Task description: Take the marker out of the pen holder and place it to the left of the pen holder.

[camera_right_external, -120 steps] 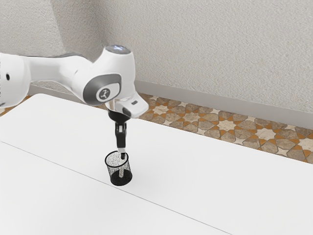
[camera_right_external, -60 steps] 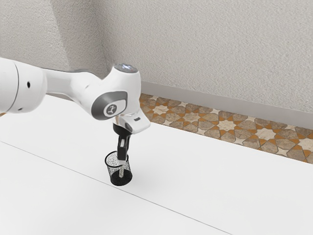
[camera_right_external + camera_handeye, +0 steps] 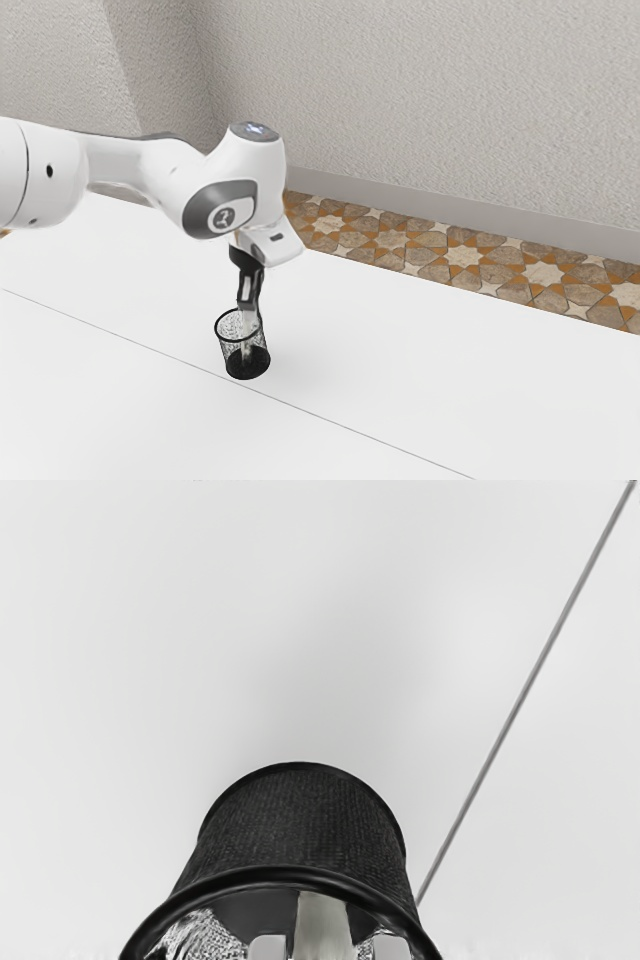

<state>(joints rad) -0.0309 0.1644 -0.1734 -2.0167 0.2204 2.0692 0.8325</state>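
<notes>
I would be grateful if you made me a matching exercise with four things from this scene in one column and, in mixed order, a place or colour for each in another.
Things:
1. marker
2. mesh pen holder
3. gripper
4. patterned floor tiles

Places and colours:
A. orange and brown
B. inside a container
C. pointing down at the container's mouth
D. black, standing on the white table

Pairs: 1-B; 2-D; 3-C; 4-A.
</notes>
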